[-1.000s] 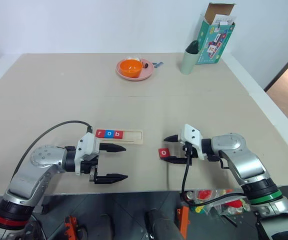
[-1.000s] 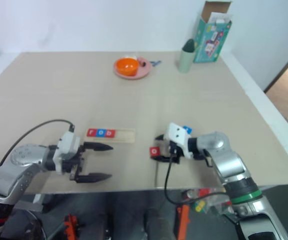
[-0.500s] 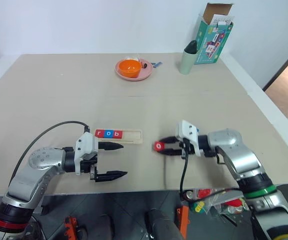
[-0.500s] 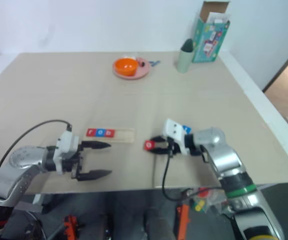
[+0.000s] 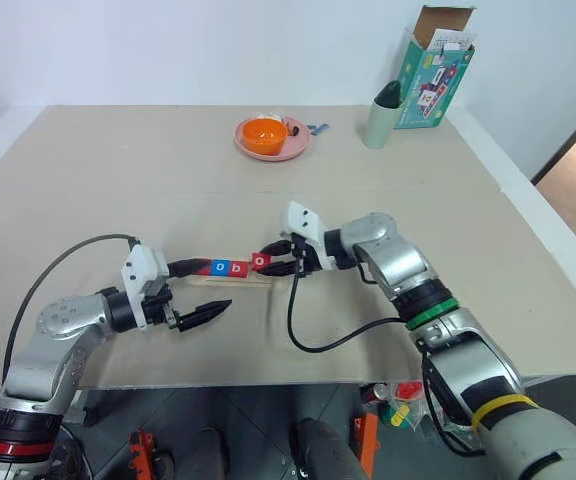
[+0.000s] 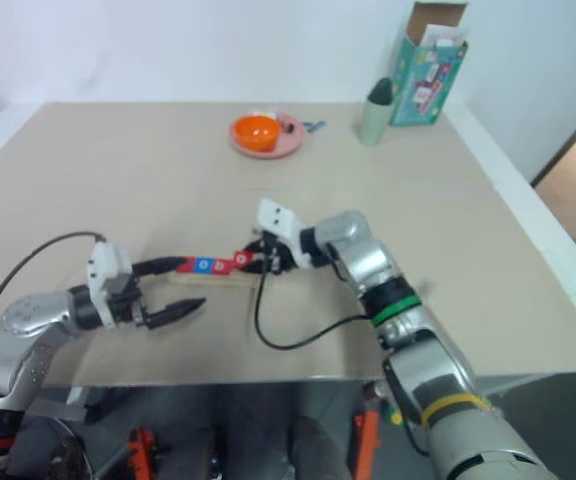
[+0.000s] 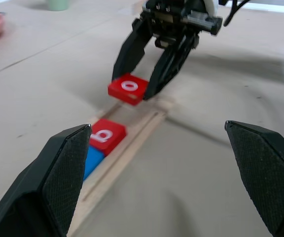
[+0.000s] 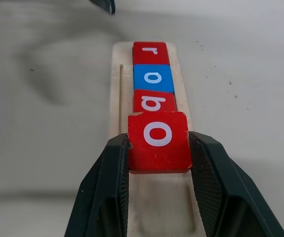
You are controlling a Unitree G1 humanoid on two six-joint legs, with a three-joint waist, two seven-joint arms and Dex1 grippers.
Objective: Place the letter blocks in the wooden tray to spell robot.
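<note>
Right gripper [image 8: 158, 163] clamps red o block [image 8: 158, 140] over wooden tray [image 8: 120, 94], beside red b block [image 8: 154, 102]. Left gripper [image 5: 200, 290] at 9 o'clock, fingers spread wide, empty.

In the head views the left gripper's upper finger [image 5: 190, 266] covers the near end of the wooden tray [image 5: 230, 280], partly hiding the first tile. The print on the green box [image 5: 431, 72] is too small to read. In the right wrist view the held red o tile [image 8: 158, 141] hides the tray groove beneath it.
</note>
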